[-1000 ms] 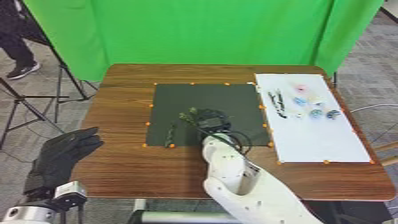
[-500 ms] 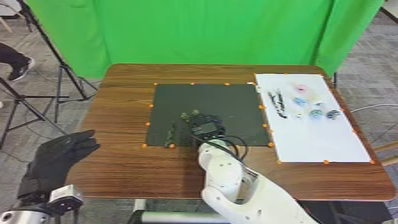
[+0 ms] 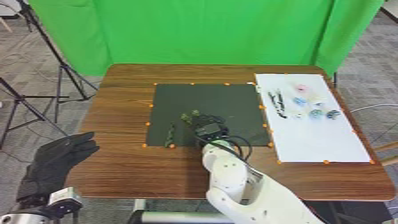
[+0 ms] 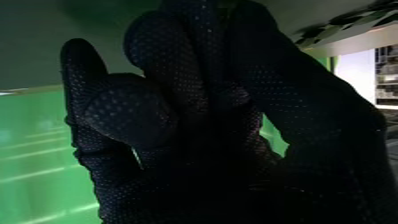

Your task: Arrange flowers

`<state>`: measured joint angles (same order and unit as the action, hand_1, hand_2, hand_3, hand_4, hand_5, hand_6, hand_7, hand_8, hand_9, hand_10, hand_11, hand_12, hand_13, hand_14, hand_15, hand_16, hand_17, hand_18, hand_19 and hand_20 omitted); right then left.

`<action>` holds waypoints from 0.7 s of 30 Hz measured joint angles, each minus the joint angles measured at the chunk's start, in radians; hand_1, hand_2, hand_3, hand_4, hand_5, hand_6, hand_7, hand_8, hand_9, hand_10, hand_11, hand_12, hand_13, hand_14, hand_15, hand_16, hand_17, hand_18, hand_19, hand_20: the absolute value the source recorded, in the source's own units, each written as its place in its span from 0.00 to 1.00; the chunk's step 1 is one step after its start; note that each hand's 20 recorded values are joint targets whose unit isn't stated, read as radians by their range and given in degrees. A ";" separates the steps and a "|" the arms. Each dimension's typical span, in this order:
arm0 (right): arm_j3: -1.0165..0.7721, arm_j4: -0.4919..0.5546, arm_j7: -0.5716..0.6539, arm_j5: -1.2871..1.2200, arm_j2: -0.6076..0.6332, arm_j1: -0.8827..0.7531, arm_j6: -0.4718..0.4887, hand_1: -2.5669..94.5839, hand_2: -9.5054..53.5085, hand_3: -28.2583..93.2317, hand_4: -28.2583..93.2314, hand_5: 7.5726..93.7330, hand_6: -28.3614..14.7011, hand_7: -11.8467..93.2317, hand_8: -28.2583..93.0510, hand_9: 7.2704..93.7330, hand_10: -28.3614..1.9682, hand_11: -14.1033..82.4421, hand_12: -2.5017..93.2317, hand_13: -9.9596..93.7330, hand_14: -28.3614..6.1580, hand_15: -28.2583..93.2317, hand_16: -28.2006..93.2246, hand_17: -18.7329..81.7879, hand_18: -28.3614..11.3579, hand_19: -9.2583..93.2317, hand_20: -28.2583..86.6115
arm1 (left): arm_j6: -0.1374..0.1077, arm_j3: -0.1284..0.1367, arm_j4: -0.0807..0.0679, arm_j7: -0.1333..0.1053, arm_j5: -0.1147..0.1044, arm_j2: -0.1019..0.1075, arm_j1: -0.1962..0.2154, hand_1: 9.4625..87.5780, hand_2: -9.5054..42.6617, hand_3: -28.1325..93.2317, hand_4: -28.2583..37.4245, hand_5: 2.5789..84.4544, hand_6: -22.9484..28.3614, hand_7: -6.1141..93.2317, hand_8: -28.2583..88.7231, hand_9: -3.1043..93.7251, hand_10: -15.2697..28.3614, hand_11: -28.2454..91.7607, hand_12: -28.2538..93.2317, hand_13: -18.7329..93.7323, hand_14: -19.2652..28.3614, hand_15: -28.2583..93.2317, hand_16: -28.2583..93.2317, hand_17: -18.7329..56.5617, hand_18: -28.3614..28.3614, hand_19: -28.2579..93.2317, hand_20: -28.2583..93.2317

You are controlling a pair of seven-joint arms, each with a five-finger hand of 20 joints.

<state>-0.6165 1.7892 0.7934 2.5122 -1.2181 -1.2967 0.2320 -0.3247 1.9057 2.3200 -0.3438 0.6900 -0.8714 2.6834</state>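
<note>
Slim, leafy, dark-green sprig [image 3: 171, 134] on the dark mat [image 3: 222, 97], bushy green tips [image 3: 188, 117] beside the right hand [image 3: 210, 124] over the mat, grip impossible to tell, left hand [image 3: 55, 160] with fingers together

White R arm [image 3: 247, 187] in from btm edge, angled fwd & L, gloved R hand [image 3: 207, 126] near ctr, fingers relaxed, gloved L hand [image 3: 64, 156] far L, fingers loosely extended

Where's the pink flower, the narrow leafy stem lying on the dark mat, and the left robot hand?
Pink flower [image 3: 302, 88]: head view, on its bloom.
Narrow leafy stem [image 3: 171, 135]: head view, along its middle.
Left robot hand [image 3: 57, 156]: head view, on its gloved palm area.
</note>
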 measured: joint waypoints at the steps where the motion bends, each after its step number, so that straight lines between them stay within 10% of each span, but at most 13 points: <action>1: 0.004 0.004 0.001 -0.002 0.004 0.000 0.000 0.57 0.03 0.87 0.00 0.88 0.54 0.41 0.41 0.85 0.40 0.61 0.37 0.86 0.49 0.81 0.44 0.52 0.02 0.95 0.18 | -0.002 0.002 0.001 -0.001 -0.001 0.000 0.003 0.23 0.31 0.90 0.13 0.59 0.76 0.24 0.16 0.47 0.89 0.59 0.32 0.42 0.99 0.75 0.12 0.12 0.87 0.71 0.37; 21: 0.017 0.057 0.004 -0.026 0.045 -0.017 0.006 0.44 0.04 0.87 0.04 0.87 0.53 0.41 0.36 0.82 0.31 0.64 0.32 0.85 0.43 0.82 0.45 0.51 0.01 0.94 0.18 | -0.018 0.014 0.011 -0.020 -0.007 0.001 0.043 0.23 0.31 0.90 0.14 0.59 0.76 0.24 0.16 0.47 0.89 0.59 0.32 0.42 0.99 0.75 0.12 0.12 0.87 0.71 0.37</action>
<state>-0.5993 1.8461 0.7971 2.4864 -1.1734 -1.3141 0.2375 -0.3429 1.9197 2.3311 -0.3642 0.6830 -0.8706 2.7265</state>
